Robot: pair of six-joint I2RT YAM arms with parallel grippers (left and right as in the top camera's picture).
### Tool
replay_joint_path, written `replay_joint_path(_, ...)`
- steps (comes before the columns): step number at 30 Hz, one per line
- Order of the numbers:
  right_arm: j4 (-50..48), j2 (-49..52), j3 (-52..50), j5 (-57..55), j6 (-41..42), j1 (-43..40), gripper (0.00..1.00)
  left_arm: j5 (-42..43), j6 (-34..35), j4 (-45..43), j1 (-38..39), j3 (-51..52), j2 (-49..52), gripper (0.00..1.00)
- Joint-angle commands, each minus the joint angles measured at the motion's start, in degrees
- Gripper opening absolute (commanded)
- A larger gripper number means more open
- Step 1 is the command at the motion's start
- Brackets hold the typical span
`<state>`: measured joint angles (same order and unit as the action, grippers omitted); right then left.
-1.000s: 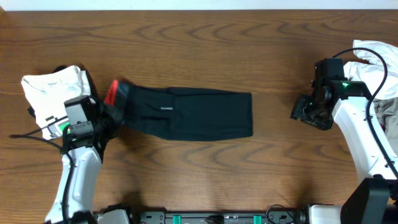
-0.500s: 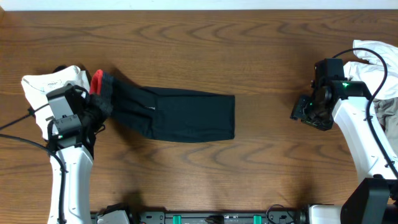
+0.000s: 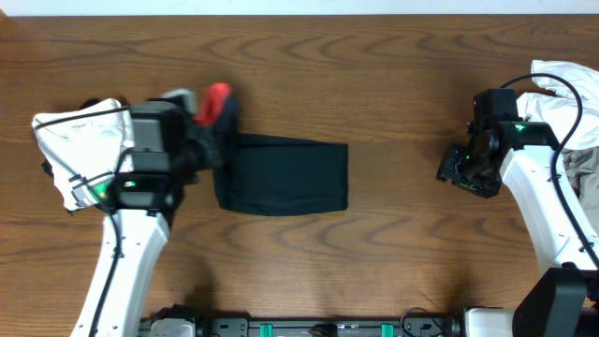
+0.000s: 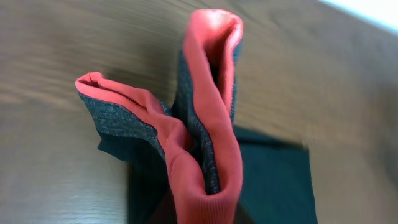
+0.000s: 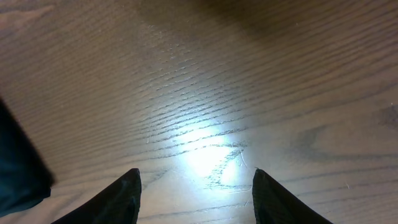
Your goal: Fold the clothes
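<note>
White shirt (image 3: 70,140) lies beside the left tool (image 3: 204,124) — pinching the trousers (image 3: 285,176) by their raised waistband (image 4: 205,124) — while the right tool (image 5: 196,193) hovers spread above the tabletop (image 3: 393,75).

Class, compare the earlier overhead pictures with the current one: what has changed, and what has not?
The left tool, shut on the waistband of the trousers, lifted it and carried it rightward over the legs; the trousers dragged leftward, looking shorter. The right tool stayed open, unmoved.

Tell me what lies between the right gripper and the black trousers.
Only bare wooden table. The overhead view shows nothing on the stretch from the right gripper to the black trousers.
</note>
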<state>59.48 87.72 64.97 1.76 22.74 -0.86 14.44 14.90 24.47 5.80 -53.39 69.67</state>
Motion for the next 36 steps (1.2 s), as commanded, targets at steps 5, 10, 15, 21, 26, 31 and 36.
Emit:
replay_joint_path(5, 0.2, 0.0, -0.1, 0.7, -0.8, 0.9, 0.56, -6.5, -7.4, 0.1, 14.1, -1.1, 4.2, 0.06)
replay_joint_path(10, 0.2, 0.0, -0.1, 1.8, -1.2, 0.9, 0.56, -9.2, -7.4, -0.7, 21.1, -1.1, 9.9, 0.06)
replay_joint_path(15, 0.4, 0.0, -0.1, 2.1, -1.2, 0.9, 0.56, -9.2, -7.3, -4.7, 24.5, -1.1, 12.7, 0.06)
replay_joint_path(21, 1.5, 0.0, -0.2, 4.3, -1.4, 1.0, 0.57, -9.2, -7.3, -7.8, 25.2, -1.1, 12.6, 0.06)
replay_joint_path(26, -0.1, 0.0, -0.4, 9.1, -3.8, 3.7, 0.57, -9.2, -7.2, -7.9, 25.2, -1.1, 12.5, 0.06)
replay_joint_path(31, -6.4, 0.3, -1.9, 9.3, -3.5, 9.9, 0.57, -9.3, -7.2, -7.9, 25.1, -1.1, 10.5, 0.06)
replay_joint_path(36, -11.1, 3.6, -2.2, 10.3, -1.8, 16.1, 0.57, -11.4, -7.2, -7.8, 25.1, -1.1, 7.4, 0.07)
